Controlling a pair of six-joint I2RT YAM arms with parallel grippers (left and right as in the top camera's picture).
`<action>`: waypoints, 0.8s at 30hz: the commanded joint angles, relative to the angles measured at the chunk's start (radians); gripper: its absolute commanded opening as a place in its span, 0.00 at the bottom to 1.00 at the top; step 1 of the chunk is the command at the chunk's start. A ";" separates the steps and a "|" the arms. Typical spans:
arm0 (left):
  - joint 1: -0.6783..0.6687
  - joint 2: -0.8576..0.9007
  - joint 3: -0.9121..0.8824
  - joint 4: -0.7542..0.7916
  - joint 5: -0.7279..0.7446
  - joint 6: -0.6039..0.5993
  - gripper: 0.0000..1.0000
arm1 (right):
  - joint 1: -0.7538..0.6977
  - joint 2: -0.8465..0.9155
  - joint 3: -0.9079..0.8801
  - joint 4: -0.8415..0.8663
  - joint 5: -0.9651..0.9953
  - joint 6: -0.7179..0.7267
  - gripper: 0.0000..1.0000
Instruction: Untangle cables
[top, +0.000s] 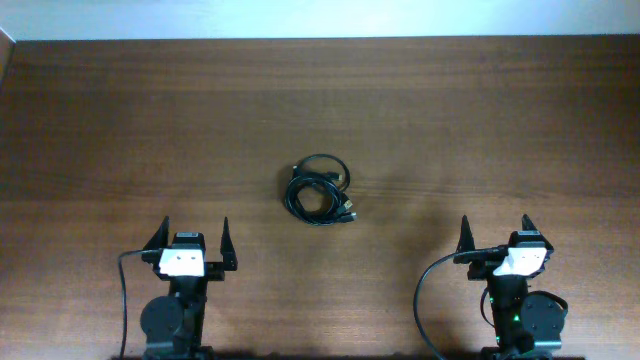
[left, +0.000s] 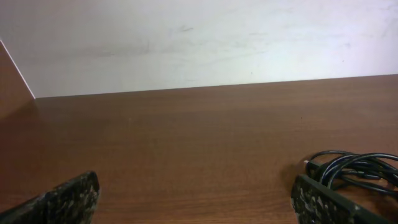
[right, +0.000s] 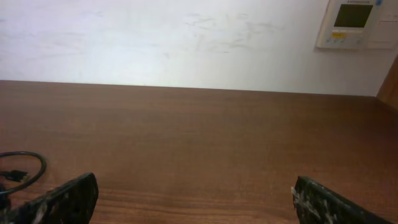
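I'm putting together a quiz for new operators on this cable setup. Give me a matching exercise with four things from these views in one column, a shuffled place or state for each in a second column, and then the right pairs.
Things:
1. bundle of thin black cables
2. left gripper
3. right gripper
4. white wall panel with a small screen

Places or states:
a. open, bundle ahead to its left
b. mounted on the pale wall
c. coiled on the brown wooden table, ahead of both arms
d. open, bundle ahead to its right

Pairs: 1-c, 2-d, 3-a, 4-b
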 joint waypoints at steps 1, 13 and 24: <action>0.006 -0.005 -0.002 -0.005 -0.035 0.017 0.98 | -0.006 -0.007 -0.005 -0.005 -0.005 0.004 0.99; 0.006 0.002 0.235 0.040 0.221 -0.217 0.99 | -0.006 0.049 0.265 -0.129 -0.247 -0.018 0.99; 0.006 0.428 0.741 -0.410 0.322 -0.217 0.99 | -0.006 0.578 0.983 -0.733 -0.180 -0.073 0.99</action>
